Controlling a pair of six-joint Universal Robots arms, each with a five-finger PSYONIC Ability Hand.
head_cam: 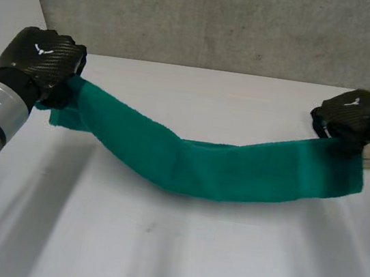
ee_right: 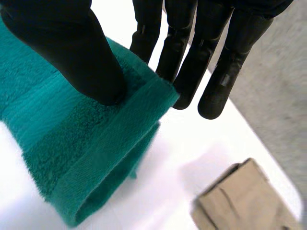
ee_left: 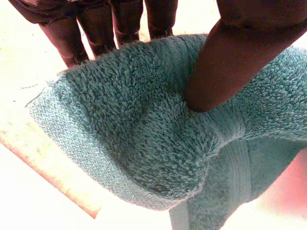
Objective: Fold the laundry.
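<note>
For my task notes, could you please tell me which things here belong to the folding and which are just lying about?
In the job: green terry towel, left hand and right hand pinching its ends.
Lying about: beige folded piece on the white table.

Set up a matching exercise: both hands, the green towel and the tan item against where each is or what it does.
1 left hand
2 right hand
3 green towel
4 tan item

A spans between both hands, sagging mid-way
B lies on the table, unheld
C pinches the towel end near the tan item
D pinches the towel's other end

Pairs: 1-D, 2-C, 3-A, 4-B
</note>
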